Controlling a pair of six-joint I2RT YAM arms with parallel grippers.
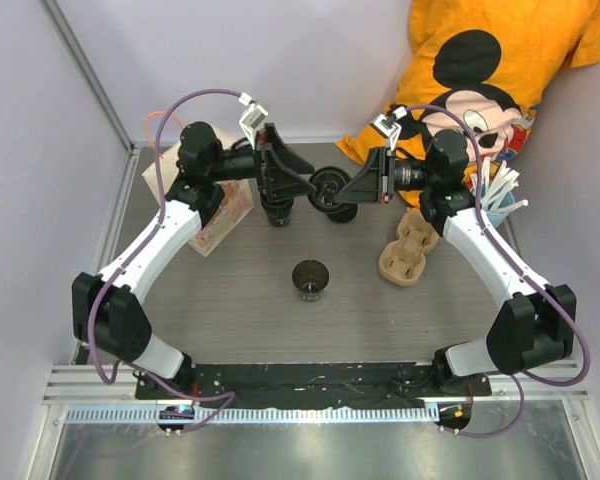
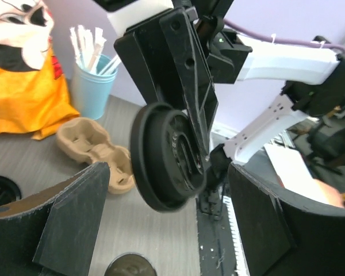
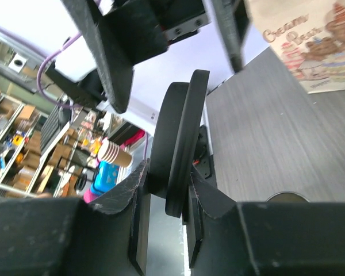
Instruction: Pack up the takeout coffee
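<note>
The takeout coffee cup [image 1: 310, 278] is small, black and lidless, and stands upright mid-table; its rim shows in the left wrist view [image 2: 129, 265] and the right wrist view [image 3: 287, 197]. High above the table, my right gripper [image 1: 348, 190] is shut on the matching black lid [image 1: 328, 190], held on edge [image 3: 181, 155]. My left gripper [image 1: 298, 185] faces it, open wide. Its fingers [image 2: 75, 213] stand on either side of the lid [image 2: 167, 161] without touching it.
A printed brown paper bag [image 1: 220, 215] stands upright at the back left under my left arm. A beige pulp cup carrier [image 1: 410, 250] lies at the right. Behind it stands a light blue cup of white straws [image 1: 498, 205]. An orange shirt [image 1: 500, 60] hangs at the back.
</note>
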